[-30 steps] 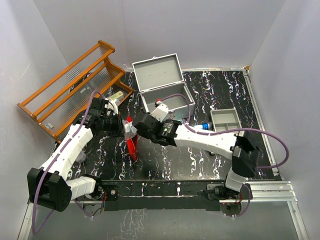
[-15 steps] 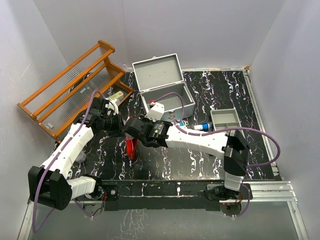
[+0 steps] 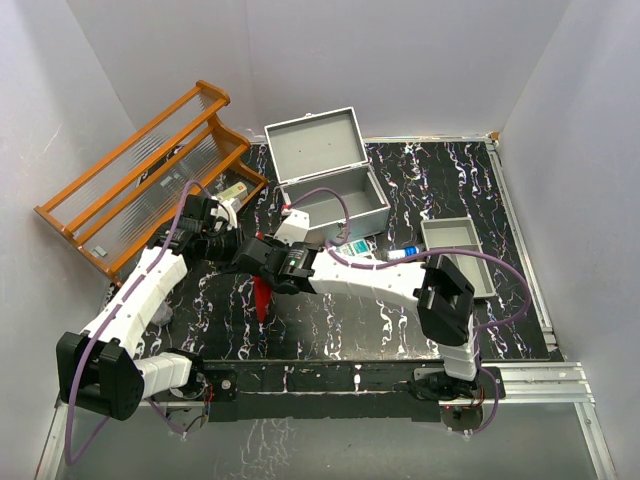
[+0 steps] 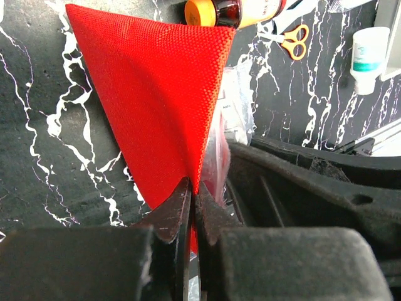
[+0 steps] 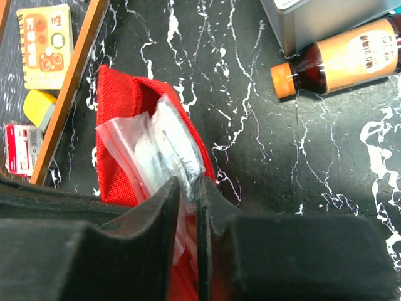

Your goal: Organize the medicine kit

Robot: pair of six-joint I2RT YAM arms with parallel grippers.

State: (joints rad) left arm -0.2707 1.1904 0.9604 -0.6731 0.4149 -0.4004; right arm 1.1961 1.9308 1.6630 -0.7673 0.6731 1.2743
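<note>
Grey metal rectangular medicine kit (image 3: 335, 200), lid up, sits upper centre on the black marbled worktop (image 3: 430, 180). Lower left of it is the red fabric pouch (image 3: 261, 295). Left jaws clamped tight on its edge. Right jaws nearly closed, pinching the clear plastic bag (image 5: 147, 150) sticking out of the pouch.

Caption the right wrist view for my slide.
Right gripper, jaws nearly together, at clear bags tucked in the red pouch; a brown bottle lies on the marbled table.
</note>
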